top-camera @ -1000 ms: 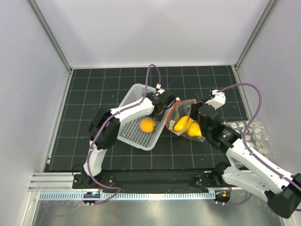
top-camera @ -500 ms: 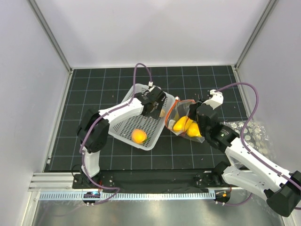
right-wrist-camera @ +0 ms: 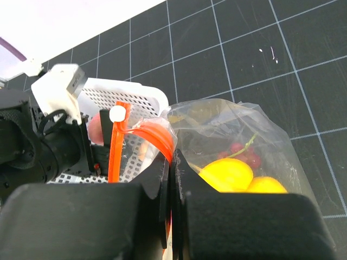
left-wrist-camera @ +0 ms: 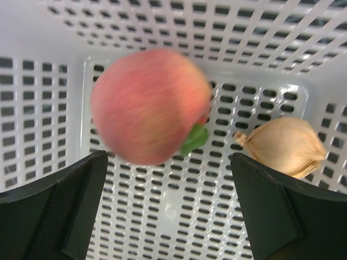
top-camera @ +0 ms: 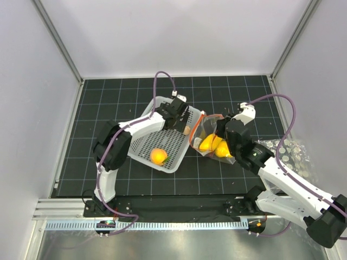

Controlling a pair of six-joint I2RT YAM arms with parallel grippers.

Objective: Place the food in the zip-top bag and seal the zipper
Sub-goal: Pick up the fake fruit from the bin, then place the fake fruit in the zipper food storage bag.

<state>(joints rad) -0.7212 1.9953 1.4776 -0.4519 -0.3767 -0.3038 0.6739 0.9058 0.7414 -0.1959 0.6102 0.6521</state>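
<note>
The clear zip-top bag (top-camera: 212, 142) lies right of the white basket (top-camera: 145, 142) and holds yellow pieces (right-wrist-camera: 230, 173) and dark red grapes (right-wrist-camera: 245, 155). My right gripper (right-wrist-camera: 171, 162) is shut on the bag's mouth at the red-orange zipper (right-wrist-camera: 149, 134); in the top view it (top-camera: 218, 130) is at the bag's far edge. My left gripper (left-wrist-camera: 168, 162) is open inside the basket's far right corner (top-camera: 178, 118). The pink-red peach (left-wrist-camera: 149, 105), blurred, lies just beyond its fingertips (left-wrist-camera: 95, 162). A peach-coloured piece (left-wrist-camera: 284, 145) lies to its right. An orange fruit (top-camera: 158, 156) sits at the basket's near end.
The basket's perforated walls (left-wrist-camera: 173, 32) close in around my left gripper. A crinkled clear sheet with white dots (top-camera: 290, 151) lies at the right side of the black grid mat (top-camera: 97, 108). White enclosure walls stand on three sides.
My left gripper has drawn left away from the bag's mouth in the basket's far corner. The orange fruit has rolled to the basket's near end. My right gripper has kept hold of the bag.
</note>
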